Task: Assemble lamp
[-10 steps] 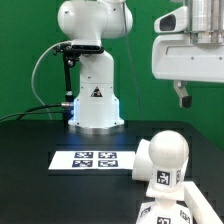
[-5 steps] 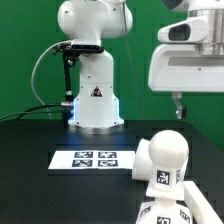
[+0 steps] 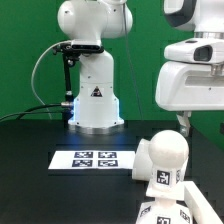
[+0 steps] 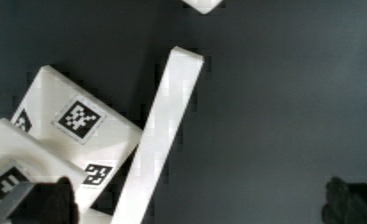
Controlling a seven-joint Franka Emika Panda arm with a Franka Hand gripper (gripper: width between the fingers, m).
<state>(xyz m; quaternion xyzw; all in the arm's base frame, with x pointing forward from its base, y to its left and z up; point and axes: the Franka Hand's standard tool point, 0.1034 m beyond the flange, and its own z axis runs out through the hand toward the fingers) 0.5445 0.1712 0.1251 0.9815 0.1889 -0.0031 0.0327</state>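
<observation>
Since a second ago the arm's big white housing has sunk lower, so its dark claw tip now hangs just above the bulb instead of well up at two o'clock.

From the exterior view, the gripper [image 3: 184,123] shows only as a short dark stub under the housing, at about three o'clock in the picture; I cannot tell from here whether it is open or closed. The bulb [image 3: 167,155] sits at roughly five o'clock, directly below the claw and slightly toward seven o'clock of it, not touching. It is smooth, glossy white plastic, a round ball head on a squarer tagged neck. Behind its side stands a rounded white part [image 3: 143,158]; which lamp part it is I cannot tell. Another tagged white piece [image 3: 160,212] peeks in at six o'clock. The marker board [image 3: 94,158] lies flat on the black table [image 3: 30,170] at seven o'clock, well apart from the claw.

From the wrist view, two dark blurred fingertips [image 4: 38,203] sit spread wide with nothing between them. A long lamp bar [image 4: 167,140] runs as a thin white strip between them. A tagged, faceted white lamp part [image 4: 64,115] lies just beside that strip, near one fingertip
</observation>
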